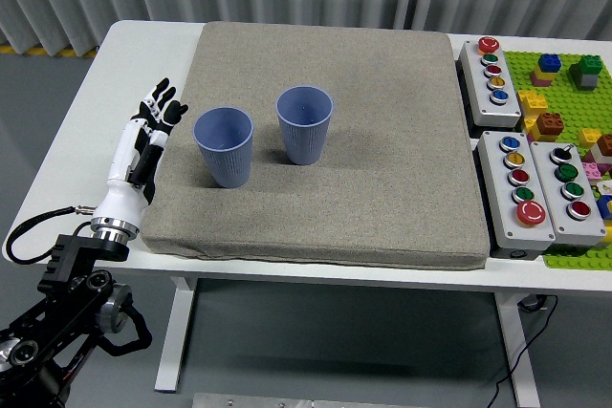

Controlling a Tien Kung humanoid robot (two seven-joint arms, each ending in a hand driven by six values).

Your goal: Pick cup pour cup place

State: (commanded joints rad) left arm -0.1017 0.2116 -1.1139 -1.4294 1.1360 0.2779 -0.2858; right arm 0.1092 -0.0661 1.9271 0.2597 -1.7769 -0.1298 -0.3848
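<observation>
Two blue cups stand upright on a grey foam mat (382, 188). The left cup (224, 145) is nearer to me; the right cup (305, 124) stands a little farther back, a small gap between them. My left hand (153, 126) is raised at the mat's left edge, just left of the left cup and apart from it. Its fingers are stretched out and hold nothing. I cannot see inside the cups well enough to tell their contents. My right arm is out of view.
Three grey button boxes (492, 71) (516, 182) (570, 188) with coloured buttons lie right of the mat. A green baseplate (564, 93) with coloured bricks lies at the far right. The white table (105, 93) edge runs left of my hand.
</observation>
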